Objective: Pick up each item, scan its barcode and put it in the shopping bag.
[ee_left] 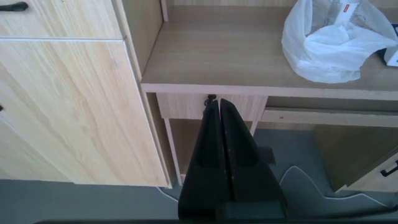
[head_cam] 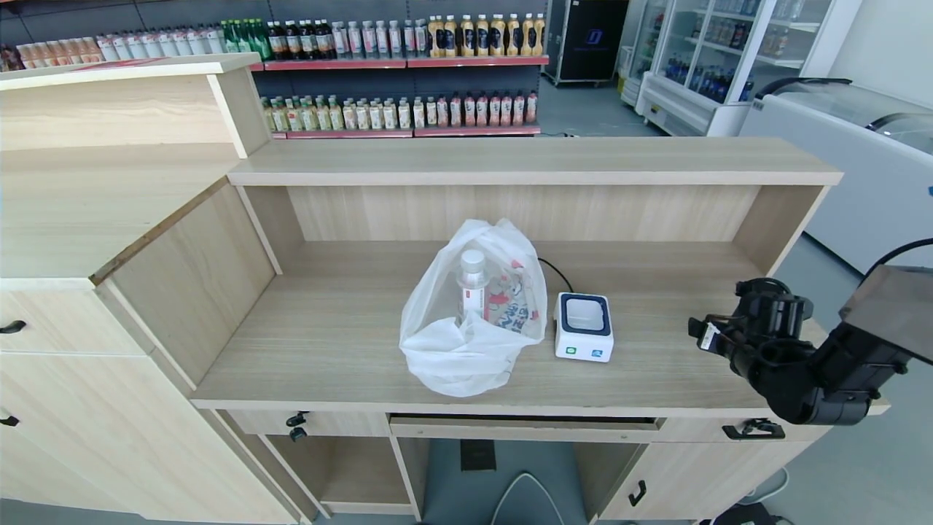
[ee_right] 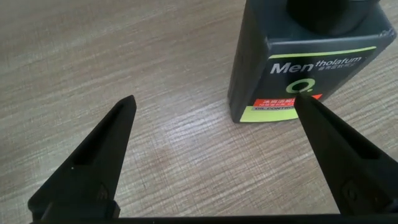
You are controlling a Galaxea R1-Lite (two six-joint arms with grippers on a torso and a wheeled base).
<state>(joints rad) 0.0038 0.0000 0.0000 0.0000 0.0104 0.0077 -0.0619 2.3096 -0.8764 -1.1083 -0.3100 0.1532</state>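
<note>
1. Work area. In the head view I see the wooden counter [head_cam: 328,343] across the middle of the frame. Rows of drink bottles on store shelves [head_cam: 393,36] run along the top edge.

2. Task items.
- The white shopping bag [head_cam: 470,321] stands at the centre of the frame, mouth open upward.
- A clear bottle [head_cam: 473,284] with a white cap stands upright inside the bag, beside a printed packet that I cannot identify.
- The scanner [head_cam: 583,326], a small white box with a dark-rimmed window on top, sits just right of the bag. I cannot tell whether they touch. Its black cable [head_cam: 557,273] runs back behind the bag.
- A dark bottle [ee_right: 298,62] with a green band on its label rests on the counter just ahead of the right gripper.

3. Right gripper [ee_right: 216,102]. The jaws are spread wide and hold nothing, with bare wood between them. One fingertip [ee_right: 311,109] overlaps the dark bottle's lower corner; I cannot tell whether it makes contact. In the head view the right arm sits at the lower right of the frame, over the right end of the counter.

4. Left gripper [ee_left: 219,106]. The fingers are pressed together with nothing between them. It is raised well above the level of the counter top, its tip pointing at the drawer [ee_left: 186,106] under the counter edge, well apart from the bag.
</note>
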